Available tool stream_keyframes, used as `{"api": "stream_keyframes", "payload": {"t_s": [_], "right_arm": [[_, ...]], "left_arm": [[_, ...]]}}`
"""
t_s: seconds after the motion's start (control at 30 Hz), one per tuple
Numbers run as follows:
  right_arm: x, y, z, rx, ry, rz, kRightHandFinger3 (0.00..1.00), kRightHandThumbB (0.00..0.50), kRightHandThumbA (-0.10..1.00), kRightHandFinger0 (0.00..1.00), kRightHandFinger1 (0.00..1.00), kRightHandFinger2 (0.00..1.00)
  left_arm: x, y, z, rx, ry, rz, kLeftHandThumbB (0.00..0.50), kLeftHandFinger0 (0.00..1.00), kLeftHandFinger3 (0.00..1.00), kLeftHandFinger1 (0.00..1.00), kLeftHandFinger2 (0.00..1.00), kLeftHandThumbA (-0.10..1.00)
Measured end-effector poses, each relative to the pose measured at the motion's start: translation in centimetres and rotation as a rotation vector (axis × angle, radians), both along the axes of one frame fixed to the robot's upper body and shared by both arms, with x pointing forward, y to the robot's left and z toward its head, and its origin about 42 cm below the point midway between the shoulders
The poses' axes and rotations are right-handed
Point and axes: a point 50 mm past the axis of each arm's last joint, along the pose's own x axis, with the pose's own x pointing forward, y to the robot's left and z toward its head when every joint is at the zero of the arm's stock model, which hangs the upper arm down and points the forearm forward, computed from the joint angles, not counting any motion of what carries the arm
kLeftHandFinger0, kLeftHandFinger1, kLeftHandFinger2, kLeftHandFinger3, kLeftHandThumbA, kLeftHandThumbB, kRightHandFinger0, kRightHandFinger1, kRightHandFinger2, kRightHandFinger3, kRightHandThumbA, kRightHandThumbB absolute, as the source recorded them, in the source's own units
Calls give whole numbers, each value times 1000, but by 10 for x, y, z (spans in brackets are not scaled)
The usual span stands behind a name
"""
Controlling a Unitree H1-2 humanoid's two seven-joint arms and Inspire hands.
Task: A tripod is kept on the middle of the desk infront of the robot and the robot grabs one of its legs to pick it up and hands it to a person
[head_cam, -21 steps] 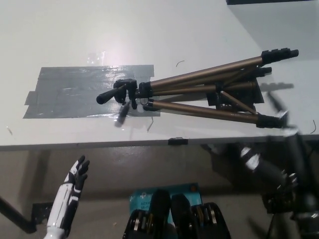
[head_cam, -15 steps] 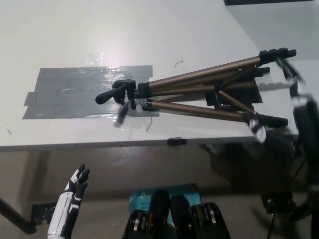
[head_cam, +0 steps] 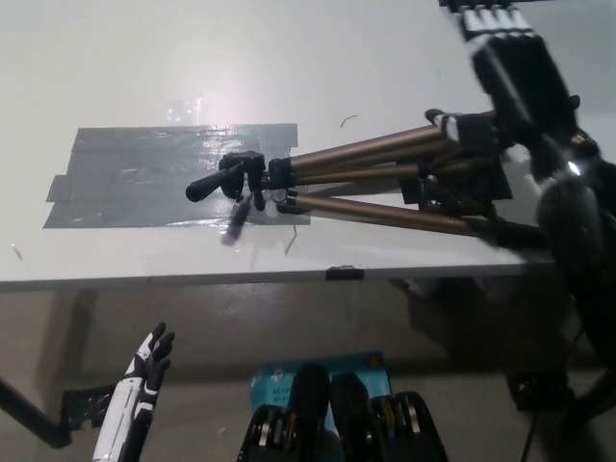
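Slim bronze-tube tripod (head_cam: 366, 173); right hand (head_cam: 515, 82) spread above; left hand (head_cam: 149, 352) low.

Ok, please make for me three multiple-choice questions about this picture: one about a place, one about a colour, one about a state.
1. Where does the head of the tripod lie?
A. On a chair. B. On the grey tape patch. C. In a box.
2. What colour are the tripod's legs?
A. Bronze-brown. B. Red. C. White.
3. What is the black right hand doing?
A. Shut on the head. B. Out of view. C. Open above the legs' far ends.

Answers: 1 B, the head rests on the tape on the desk. 2 A, the tubes show bronze-brown. 3 C, its fingers are stretched out and close on nothing, while the white left hand hangs open below the desk edge.
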Motion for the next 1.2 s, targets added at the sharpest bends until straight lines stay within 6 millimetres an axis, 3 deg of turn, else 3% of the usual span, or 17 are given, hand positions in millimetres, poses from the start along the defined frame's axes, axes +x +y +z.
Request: {"api": "stream_keyframes", "payload": {"t_s": [0.1, 0.23, 0.5, 0.83, 1.2], "right_arm": [[21, 8, -8, -72, 77, -30, 1000, 440, 1000, 1000, 1000, 1000], [32, 15, -15, -140, 139, -49, 1000, 499, 1000, 1000, 1000, 1000], [40, 23, -28, -231, 262, -51, 1000, 500, 1000, 1000, 1000, 1000], [21, 26, 1, -227, 233, 12, 1000, 500, 1000, 1000, 1000, 1000], [35, 18, -22, -273, 326, -45, 1000, 500, 1000, 1000, 1000, 1000]], "left_arm": [[0, 1, 0, 2, -2, 2, 70, 1000, 1000, 1000, 1000, 1000], [0, 1, 1, 2, -4, 1, 89, 1000, 1000, 1000, 1000, 1000], [2, 0, 3, 3, -14, -2, 95, 1000, 1000, 1000, 1000, 1000], [5, 0, 6, 5, -22, -4, 83, 1000, 1000, 1000, 1000, 1000], [5, 0, 5, 2, -21, -4, 73, 1000, 1000, 1000, 1000, 1000]]}}
